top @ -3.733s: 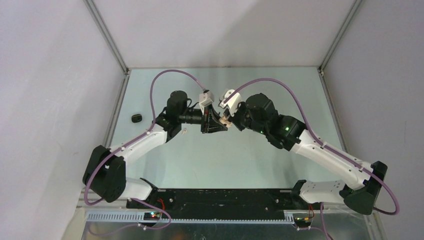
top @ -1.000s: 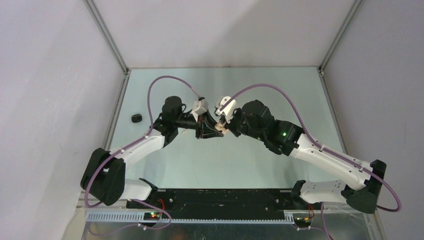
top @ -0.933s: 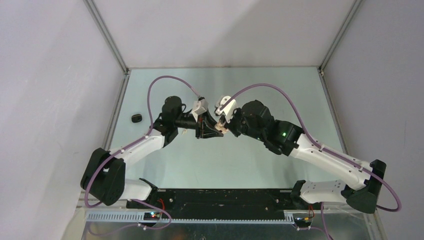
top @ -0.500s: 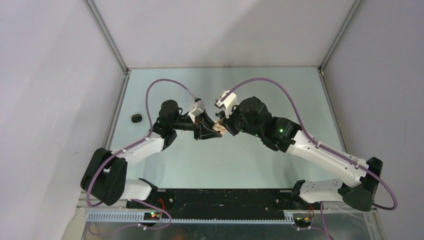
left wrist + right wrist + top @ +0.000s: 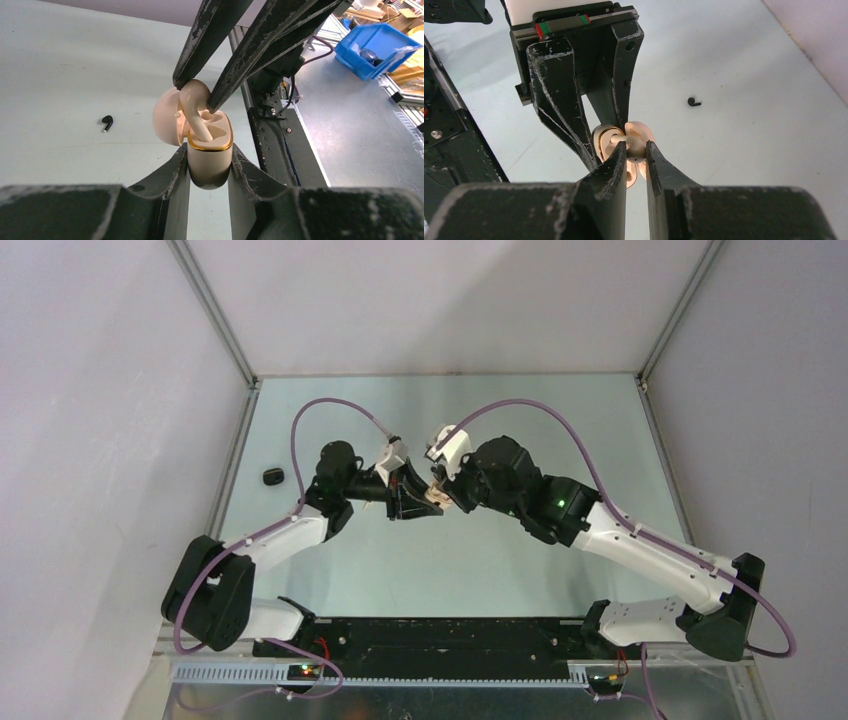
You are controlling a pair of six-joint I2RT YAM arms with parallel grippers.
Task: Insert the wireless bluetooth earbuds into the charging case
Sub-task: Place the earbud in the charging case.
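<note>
My left gripper (image 5: 209,155) is shut on a cream charging case (image 5: 210,162) with a gold rim, held upright with its lid (image 5: 165,120) swung open to the left. My right gripper (image 5: 635,146) is shut on a cream earbud (image 5: 194,95). The earbud's stem slants down into the case's near slot. The two grippers meet tip to tip above the table's middle, left gripper (image 5: 412,496) and right gripper (image 5: 441,490). A black earbud (image 5: 106,120) lies loose on the table, also visible in the right wrist view as a black earbud (image 5: 694,102).
A small dark object (image 5: 272,476) sits by the table's left edge. Grey enclosure walls stand on the left, back and right. The black base rail (image 5: 440,635) runs along the near edge. Beyond the table lies a blue bin (image 5: 377,47).
Both arms have drifted slightly left and the wrists have turned a little. The grips on the case and the cream earbud are unchanged.
</note>
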